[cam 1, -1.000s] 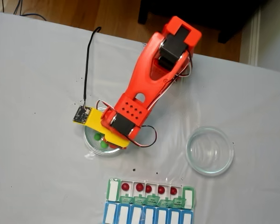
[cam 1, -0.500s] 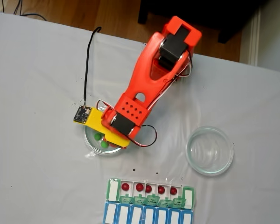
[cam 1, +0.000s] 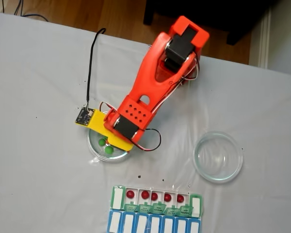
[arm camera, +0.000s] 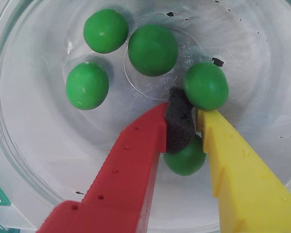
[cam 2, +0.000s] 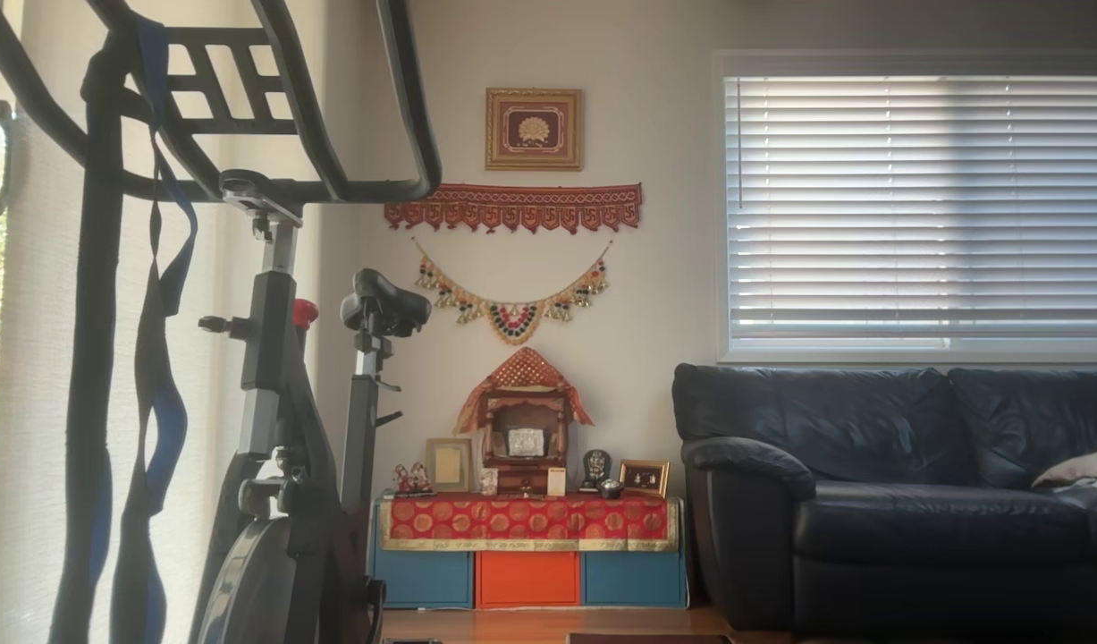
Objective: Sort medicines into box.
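Your gripper sits in the left dish, its jaws a little apart around a green ball. Five red balls lie in the box at the table's bottom edge.

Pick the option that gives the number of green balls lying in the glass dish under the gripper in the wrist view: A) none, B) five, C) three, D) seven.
B: the wrist view shows five green balls in the glass dish, one of them partly hidden between the fingers of the gripper.
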You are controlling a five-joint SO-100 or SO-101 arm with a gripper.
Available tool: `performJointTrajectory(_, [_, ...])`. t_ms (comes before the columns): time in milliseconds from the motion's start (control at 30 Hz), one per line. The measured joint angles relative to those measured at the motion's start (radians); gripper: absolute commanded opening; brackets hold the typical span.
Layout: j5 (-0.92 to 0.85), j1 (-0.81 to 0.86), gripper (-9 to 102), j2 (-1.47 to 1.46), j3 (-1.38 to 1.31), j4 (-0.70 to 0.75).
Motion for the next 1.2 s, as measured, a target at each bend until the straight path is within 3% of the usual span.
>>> performJointTrajectory(600, [-0.017, 0.0, 16, 0.035, 0.029, -0.035])
performJointTrajectory(1200, [-0.02, -0.043, 17, 0.034, -0.009, 0.032])
